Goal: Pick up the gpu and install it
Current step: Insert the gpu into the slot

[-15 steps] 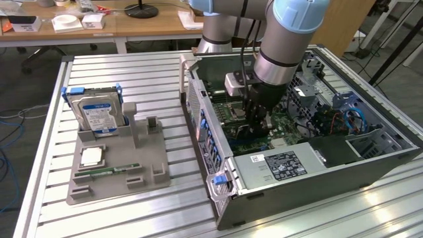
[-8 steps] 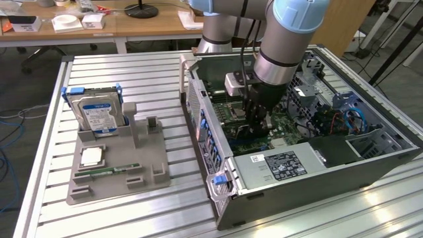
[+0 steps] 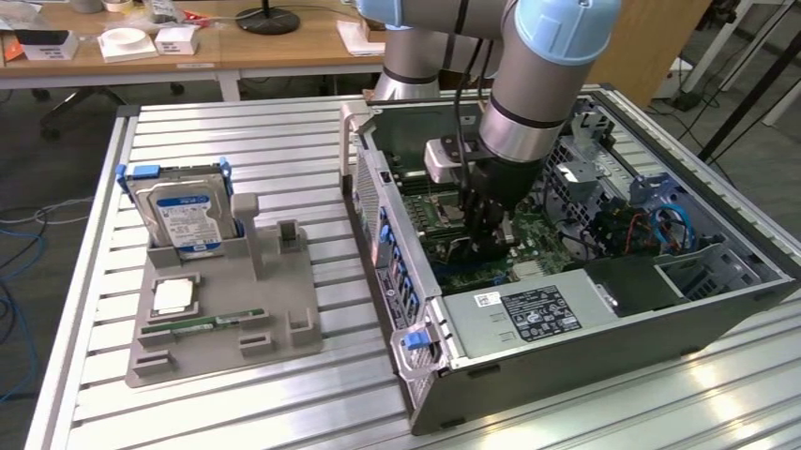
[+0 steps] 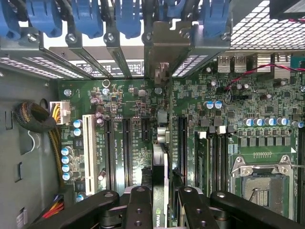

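Inside open computer case, tool grips gpu edge-on over motherboard.

The robot's single arm, a silver-grey tubular limb with pale blue joint caps, reaches steeply downward from the far side of the scene, its wrist section nearly vertical. A small light-grey box sits on the wrist, on the exterior view's left. Below it hangs the black, two-fingered metal gripper, pointing straight down. Its black linkage fingers stand close together, clamped on the edge of a thin dark card held upright between them.
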Controlling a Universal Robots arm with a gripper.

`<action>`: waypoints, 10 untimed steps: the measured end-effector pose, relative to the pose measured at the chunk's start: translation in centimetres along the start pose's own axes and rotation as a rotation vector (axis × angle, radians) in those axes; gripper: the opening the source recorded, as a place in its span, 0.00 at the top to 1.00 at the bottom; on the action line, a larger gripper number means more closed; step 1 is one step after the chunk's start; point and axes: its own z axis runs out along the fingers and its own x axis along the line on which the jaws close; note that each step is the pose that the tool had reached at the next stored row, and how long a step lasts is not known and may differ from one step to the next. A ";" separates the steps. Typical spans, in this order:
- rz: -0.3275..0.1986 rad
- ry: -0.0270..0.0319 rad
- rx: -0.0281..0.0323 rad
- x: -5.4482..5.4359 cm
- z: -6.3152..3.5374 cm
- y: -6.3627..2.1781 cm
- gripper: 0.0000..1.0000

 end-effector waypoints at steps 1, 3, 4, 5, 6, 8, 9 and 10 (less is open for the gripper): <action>0.000 -0.0001 0.0000 0.0 0.01 0.01 0.74; 0.000 -0.0008 0.0002 0.0 -0.03 0.02 0.74; 0.000 -0.0014 0.0005 0.0 -0.08 0.02 0.74; 0.000 -0.0017 0.0006 0.0 -0.14 0.02 0.74; 0.000 -0.0017 0.0006 0.0 -0.19 0.02 0.74; 0.000 -0.0005 0.0001 0.0 -0.24 0.03 0.74; 0.000 -0.0004 0.0001 0.0 -0.24 0.03 0.74; 0.000 -0.0004 0.0001 0.0 -0.24 0.03 0.74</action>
